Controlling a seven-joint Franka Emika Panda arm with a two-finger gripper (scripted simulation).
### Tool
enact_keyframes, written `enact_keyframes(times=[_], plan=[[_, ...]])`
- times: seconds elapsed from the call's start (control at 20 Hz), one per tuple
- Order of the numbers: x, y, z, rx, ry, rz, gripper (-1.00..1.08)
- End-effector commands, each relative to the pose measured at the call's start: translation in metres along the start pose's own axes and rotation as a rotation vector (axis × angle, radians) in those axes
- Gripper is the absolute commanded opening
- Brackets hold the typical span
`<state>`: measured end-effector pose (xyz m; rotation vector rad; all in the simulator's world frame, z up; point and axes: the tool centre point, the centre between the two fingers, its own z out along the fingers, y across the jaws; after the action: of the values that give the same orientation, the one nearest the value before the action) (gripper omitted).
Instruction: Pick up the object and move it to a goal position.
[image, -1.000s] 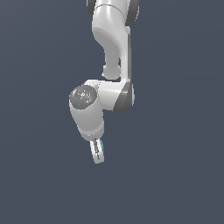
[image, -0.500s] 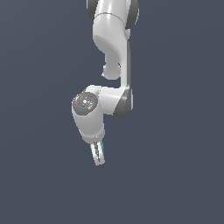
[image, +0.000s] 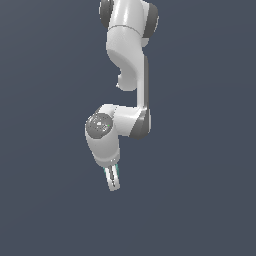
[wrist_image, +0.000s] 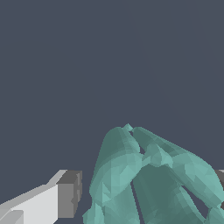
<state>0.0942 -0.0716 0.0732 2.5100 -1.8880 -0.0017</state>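
The object (wrist_image: 122, 175) is a teal-green, lumpy, faceted piece with grooves. It fills the lower part of the wrist view, between my two fingers. One white finger with a grey pad (wrist_image: 65, 194) stands beside it, and the other finger (wrist_image: 221, 177) only shows at the picture's edge. In the exterior view my gripper (image: 114, 183) points down from the white arm, in the air, shut on the object. Only a thin teal sliver of the object (image: 106, 173) shows beside the fingers there.
Only a plain dark blue-grey background shows in both views. No table, goal marker or other object is in view. The white arm (image: 131, 60) hangs from the top of the exterior view.
The wrist and gripper have moved slightly down and toward the exterior view's right, carrying the object. The gripper has barely turned, and about as much of the teal piece shows.
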Motion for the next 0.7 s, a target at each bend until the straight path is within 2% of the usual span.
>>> enact_keyframes(times=[0.0,0.65], plan=[[0.0002,-0.0007,-0.0010,0.001,0.000,0.000,-1.00],[-0.0009,-0.0004,-0.0029,0.001,0.000,0.000,-1.00]])
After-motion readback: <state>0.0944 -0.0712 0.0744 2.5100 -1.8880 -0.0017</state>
